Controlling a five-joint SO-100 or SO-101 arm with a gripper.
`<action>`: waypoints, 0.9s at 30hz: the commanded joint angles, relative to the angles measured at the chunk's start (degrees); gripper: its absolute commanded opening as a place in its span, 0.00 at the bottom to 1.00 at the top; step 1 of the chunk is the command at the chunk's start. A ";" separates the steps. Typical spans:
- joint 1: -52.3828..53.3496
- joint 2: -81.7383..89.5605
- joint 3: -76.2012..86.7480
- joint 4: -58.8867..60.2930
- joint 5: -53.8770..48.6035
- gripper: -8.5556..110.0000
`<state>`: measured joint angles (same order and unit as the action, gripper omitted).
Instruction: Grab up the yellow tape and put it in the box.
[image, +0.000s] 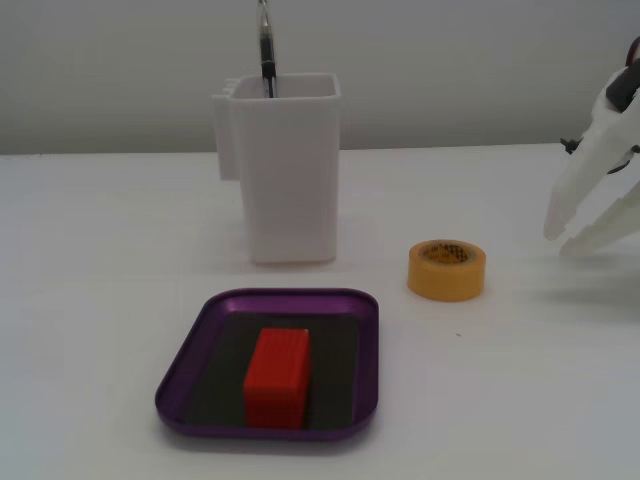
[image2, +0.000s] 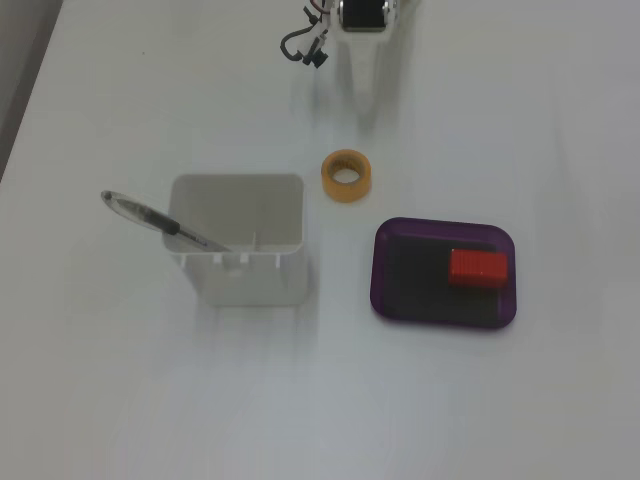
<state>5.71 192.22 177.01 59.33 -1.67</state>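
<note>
Side-on fixed view: the yellow tape (image: 446, 269) lies flat on the white table (image: 100, 250), right of the purple box (image: 270, 362) holding a red block (image: 277, 378); the white gripper (image: 561, 238), fingers closed, hangs well right. From above in the other fixed view: tape (image2: 346, 175) sits between gripper (image2: 367, 95) and box (image2: 444, 272), beside the white pen holder (image2: 238, 238).

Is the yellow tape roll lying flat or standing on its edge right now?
Lying flat. The yellow tape rests on the table with its hollow core facing up, clear from above; it sits outside the purple tray.
</note>
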 joint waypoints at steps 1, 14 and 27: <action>-0.18 5.62 0.26 -0.53 0.00 0.08; 0.70 5.10 -12.22 -0.79 -0.53 0.08; 0.62 -45.88 -48.16 -0.70 -0.35 0.08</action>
<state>6.68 161.37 140.45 57.74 -1.85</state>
